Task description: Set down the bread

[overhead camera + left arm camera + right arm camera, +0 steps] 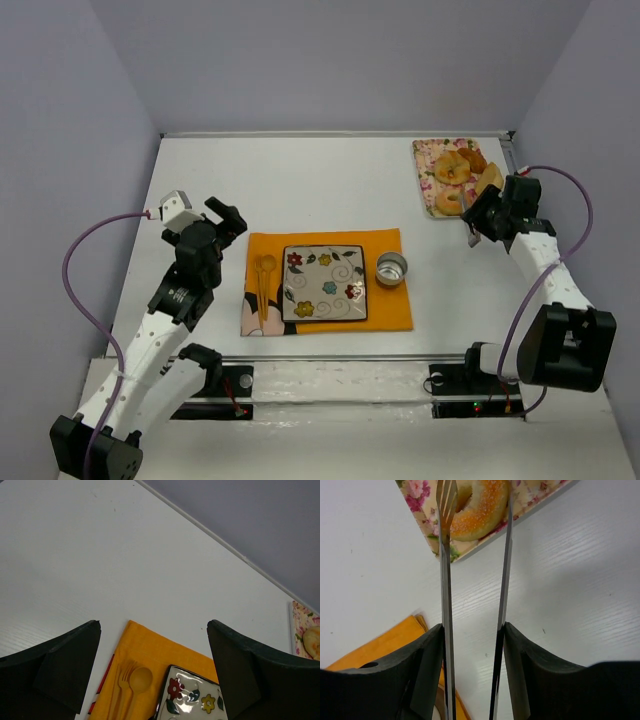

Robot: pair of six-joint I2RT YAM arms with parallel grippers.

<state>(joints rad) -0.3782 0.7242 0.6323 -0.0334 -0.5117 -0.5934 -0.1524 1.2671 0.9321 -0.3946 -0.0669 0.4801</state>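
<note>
Several golden breads [452, 170] lie on a floral tray [428, 160] at the far right. My right gripper [482, 215] is part open around metal tongs [445, 580], one arm against each finger. In the right wrist view the tong tips straddle a ring-shaped bread [480, 505] at the tray's near corner [422, 500]; I cannot tell if they touch it. My left gripper [228, 218] is open and empty, above the table by the far left corner of the orange placemat [385, 305]. A square flowered plate [324, 284] lies on the mat.
A small metal cup [391, 268] stands on the mat right of the plate. A wooden fork and spoon [263, 285] lie on its left side, also in the left wrist view [140, 680]. Walls close in the table on three sides.
</note>
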